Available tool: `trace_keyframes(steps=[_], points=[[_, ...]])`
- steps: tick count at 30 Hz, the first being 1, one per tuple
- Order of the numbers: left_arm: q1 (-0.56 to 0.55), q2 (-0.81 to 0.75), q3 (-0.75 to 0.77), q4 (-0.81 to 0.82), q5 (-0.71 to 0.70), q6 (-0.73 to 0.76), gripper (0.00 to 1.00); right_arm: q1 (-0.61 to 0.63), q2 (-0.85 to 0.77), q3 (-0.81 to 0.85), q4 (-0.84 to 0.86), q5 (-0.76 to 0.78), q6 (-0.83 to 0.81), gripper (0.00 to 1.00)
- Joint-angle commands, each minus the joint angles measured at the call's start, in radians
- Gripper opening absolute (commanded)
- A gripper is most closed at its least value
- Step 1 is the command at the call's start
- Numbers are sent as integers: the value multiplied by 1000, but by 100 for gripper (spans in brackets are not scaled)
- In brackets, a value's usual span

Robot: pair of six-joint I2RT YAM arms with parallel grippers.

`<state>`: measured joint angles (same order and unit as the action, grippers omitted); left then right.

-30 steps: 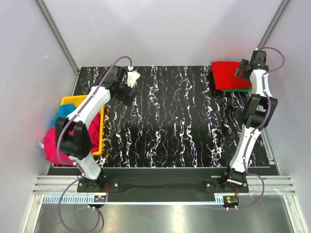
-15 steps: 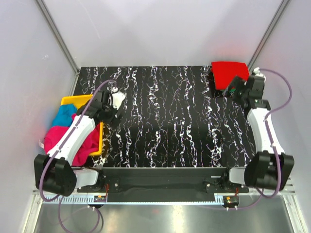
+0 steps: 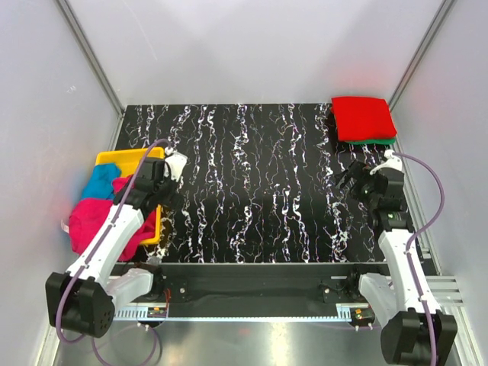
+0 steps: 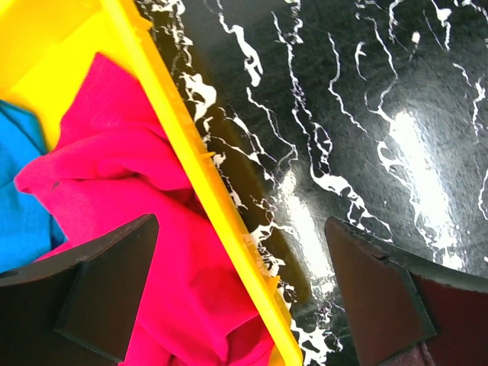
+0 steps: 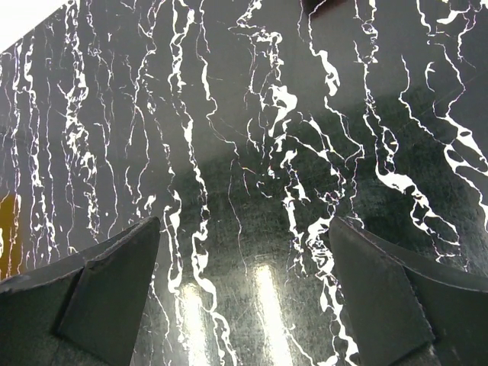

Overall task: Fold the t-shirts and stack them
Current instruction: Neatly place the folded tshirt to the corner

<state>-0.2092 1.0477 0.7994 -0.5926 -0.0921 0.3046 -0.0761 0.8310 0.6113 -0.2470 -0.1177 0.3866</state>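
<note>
1. Red t-shirt (image 3: 364, 118) lay folded on the dark green t-shirt (image 3: 379, 142) at the desk's (image 3: 259, 198) far right corner; I'd call 2 of 4 stacked.
2. Magenta t-shirt (image 4: 130, 175) and turquoise t-shirt (image 4: 23, 191) sat crumpled in the yellow tray (image 4: 175, 145), left side.
3. Left gripper (image 4: 240, 286) was wide open, empty, straddling the tray's rim above the magenta cloth.
4. Right gripper (image 5: 242, 286) was wide open, empty, over the desk, well apart from the stack.
5. Step in hand: fetching shirt 3. Next move likely needs the left gripper to drop, pinch magenta clear of the rim and pull it to mid-desk.
</note>
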Motion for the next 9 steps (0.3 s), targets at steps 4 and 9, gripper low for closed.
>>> trace_keyframes(steps=[4, 9], points=[[19, -43, -9, 62, -38, -18, 99, 6, -32, -31, 69, -11, -9, 100], [40, -58, -26, 76, -31, -8, 99, 6, -29, -38, 74, -19, -11, 100]])
